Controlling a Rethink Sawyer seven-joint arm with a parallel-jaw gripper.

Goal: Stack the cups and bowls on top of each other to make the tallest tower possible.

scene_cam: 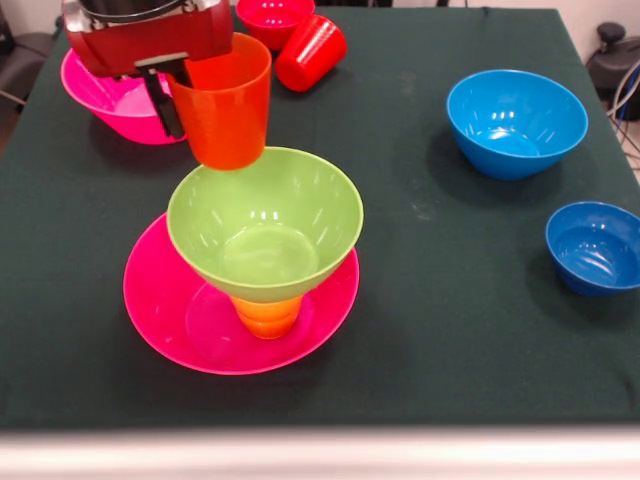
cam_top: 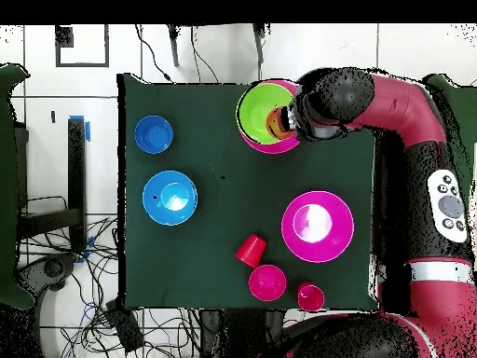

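The tower stands near the table's front: a wide pink bowl (scene_cam: 170, 320) (cam_top: 276, 144), a yellow-orange cup (scene_cam: 267, 316) upright in it, and a lime green bowl (scene_cam: 265, 225) (cam_top: 256, 110) on that cup. My gripper (scene_cam: 192, 105) (cam_top: 291, 119) is shut on an orange cup (scene_cam: 228, 100) (cam_top: 276, 121), one black finger (scene_cam: 165, 100) outside its wall. The cup is upright and hangs over the green bowl's far left rim, its base about level with the rim. I cannot tell if it touches.
A second pink bowl (scene_cam: 110, 100) (cam_top: 318, 226) sits behind the gripper. A red bowl (scene_cam: 273, 18) (cam_top: 268, 282) and a tipped red cup (scene_cam: 310, 52) (cam_top: 250, 250) lie at the back. Another small red piece (cam_top: 310, 296) sits near them. A light blue bowl (scene_cam: 516, 122) (cam_top: 170, 198) and a small dark blue bowl (scene_cam: 595, 247) (cam_top: 153, 134) stand at the right.
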